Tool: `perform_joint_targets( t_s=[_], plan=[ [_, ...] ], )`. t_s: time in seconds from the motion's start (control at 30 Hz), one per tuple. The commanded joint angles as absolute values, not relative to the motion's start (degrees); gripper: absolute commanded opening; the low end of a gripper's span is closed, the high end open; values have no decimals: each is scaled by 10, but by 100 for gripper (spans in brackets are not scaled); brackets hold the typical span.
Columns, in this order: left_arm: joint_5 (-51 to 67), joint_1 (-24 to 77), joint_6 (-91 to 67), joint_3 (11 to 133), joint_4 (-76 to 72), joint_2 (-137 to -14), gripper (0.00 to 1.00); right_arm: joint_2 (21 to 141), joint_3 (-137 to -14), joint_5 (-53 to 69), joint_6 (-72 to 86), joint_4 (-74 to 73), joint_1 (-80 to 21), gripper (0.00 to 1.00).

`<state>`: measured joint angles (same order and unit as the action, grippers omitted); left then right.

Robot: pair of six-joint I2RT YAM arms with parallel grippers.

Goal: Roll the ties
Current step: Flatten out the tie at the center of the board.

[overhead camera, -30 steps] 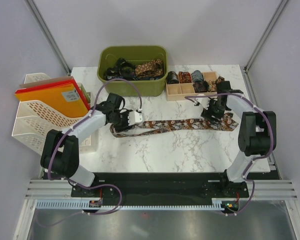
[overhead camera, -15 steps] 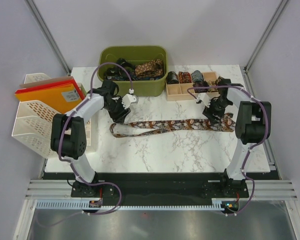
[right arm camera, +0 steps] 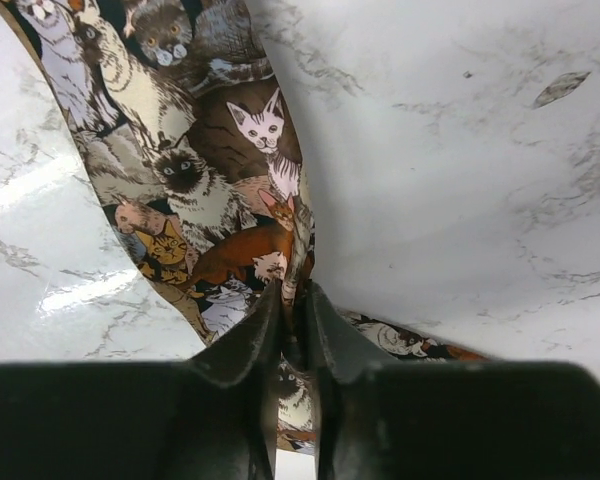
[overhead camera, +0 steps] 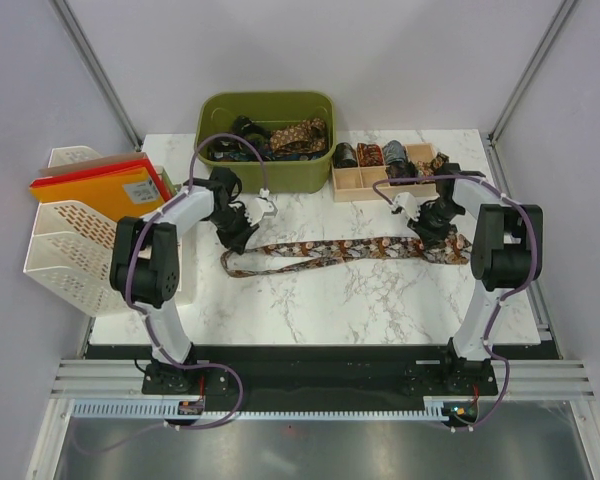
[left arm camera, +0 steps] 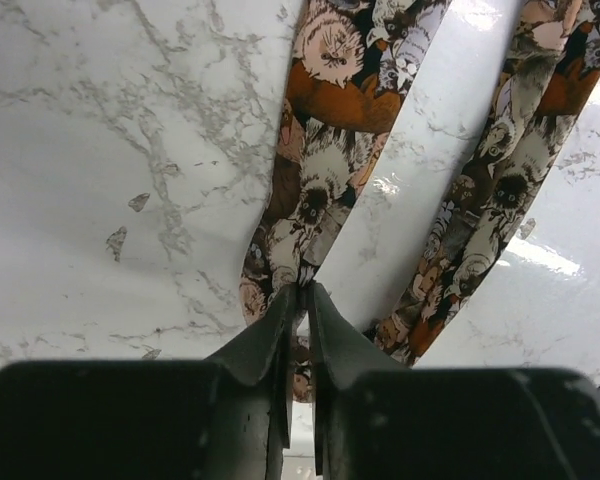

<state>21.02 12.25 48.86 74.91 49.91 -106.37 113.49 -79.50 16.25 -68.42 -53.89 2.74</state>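
A long tie point(overhead camera: 340, 250) printed with brown, orange and cream cats lies doubled across the marble table point(overhead camera: 360, 300), its two strips side by side. My left gripper point(overhead camera: 234, 238) stands over its left end. In the left wrist view its jaws are shut on a pinched fold of the tie point(left arm camera: 320, 170), fingertips together at the cloth edge point(left arm camera: 303, 290). My right gripper point(overhead camera: 435, 238) stands over the wide right end. In the right wrist view the gripper point(right arm camera: 293, 292) is shut on a raised pleat of the tie point(right arm camera: 180, 180).
An olive green bin point(overhead camera: 267, 102) holding more ties stands at the back. To its right a wooden tray point(overhead camera: 365, 185) holds rolled ties. A white basket point(overhead camera: 70, 235) with orange folders point(overhead camera: 105, 190) sits at the left table edge.
Both grippers have closed on the tie's ends. The left arm has drawn in toward the left end, and the right gripper has settled onto the right end.
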Motion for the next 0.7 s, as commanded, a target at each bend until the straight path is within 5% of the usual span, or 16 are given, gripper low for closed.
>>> perform_joint_targets(
  t_s=[0.0,0.13,0.5,0.67],
  plan=[
    [212,123,489,799,511,-1049,10,1140,-763,159,-691,-563,27,14],
    [238,132,507,777,547,-970,2,1127,-752,159,-682,-567,27,1],
    [188,163,590,464,516,-781,2,1100,-729,149,-679,-584,33,0],
    [157,184,569,423,469,-783,2,1092,-731,148,-678,-590,33,0]
  ],
)
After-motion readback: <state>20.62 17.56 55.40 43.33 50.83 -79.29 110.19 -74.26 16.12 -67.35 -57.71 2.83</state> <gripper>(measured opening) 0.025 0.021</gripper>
